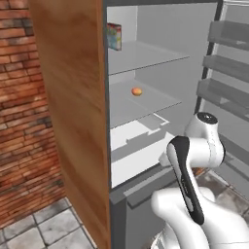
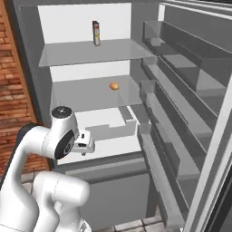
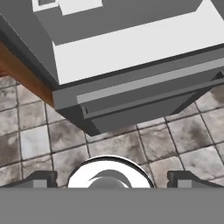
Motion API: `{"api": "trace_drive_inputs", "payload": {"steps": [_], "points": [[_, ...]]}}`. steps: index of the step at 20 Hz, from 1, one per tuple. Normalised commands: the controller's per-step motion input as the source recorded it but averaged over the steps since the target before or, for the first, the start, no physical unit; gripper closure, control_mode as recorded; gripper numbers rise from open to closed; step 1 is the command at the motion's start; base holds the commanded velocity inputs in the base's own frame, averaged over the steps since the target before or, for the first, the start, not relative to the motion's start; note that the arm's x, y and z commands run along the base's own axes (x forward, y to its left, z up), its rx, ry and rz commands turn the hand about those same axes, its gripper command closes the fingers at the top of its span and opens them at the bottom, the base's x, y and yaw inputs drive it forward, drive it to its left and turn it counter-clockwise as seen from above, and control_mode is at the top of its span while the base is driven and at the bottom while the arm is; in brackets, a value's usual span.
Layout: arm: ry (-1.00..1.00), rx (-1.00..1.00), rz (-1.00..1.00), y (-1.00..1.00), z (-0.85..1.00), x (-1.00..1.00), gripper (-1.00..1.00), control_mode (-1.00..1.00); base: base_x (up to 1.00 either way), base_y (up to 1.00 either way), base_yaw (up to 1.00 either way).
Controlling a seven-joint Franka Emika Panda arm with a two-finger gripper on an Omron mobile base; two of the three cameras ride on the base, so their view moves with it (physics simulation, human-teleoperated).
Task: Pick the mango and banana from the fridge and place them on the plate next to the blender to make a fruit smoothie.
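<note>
Brick wall (image 1: 22, 97) and wood cabinet side (image 1: 73, 97) stand left of the open fridge (image 1: 160, 58), w/ tiled floor (image 3: 39, 140) below. Mango (image 1: 137, 91) sits on the fridge's middle glass shelf (image 2: 90, 95), toward the back; a colourful carton (image 2: 96, 33) is on the shelf above. White fridge floor lies under the mango's shelf. Tool (image 3: 112, 181) points down at the floor in front of the fridge's base, tips wide apart, holding nothing
</note>
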Motion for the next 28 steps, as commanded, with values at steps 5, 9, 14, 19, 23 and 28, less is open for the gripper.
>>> {"api": "trace_drive_inputs", "payload": {"steps": [5, 9, 14, 19, 23, 28], "points": [[0.00, 0.00, 0.00, 0.00, 0.00, 0.00, -1.00, 1.00, 0.50, -0.49, 0.24], [0.00, 0.00, 0.00, 0.00, 0.00, 0.00, -1.00, 1.00, 0.48, -0.37, 0.25], [0.00, 0.00, 0.00, 0.00, 0.00, 0.00, -1.00, 1.00, 0.48, 0.00, 0.18], [0.00, 0.00, 0.00, 0.00, 0.00, 0.00, -1.00, 1.00, 0.19, -0.29, 0.16], [0.00, 0.00, 0.00, 0.00, -0.01, 0.05, -1.00, -1.00, 0.09, 0.00, 0.02], [0.02, -0.01, -0.02, 0.15, 0.00, 0.60, -1.00, -1.00, 0.00, 0.00, 0.00]]}}
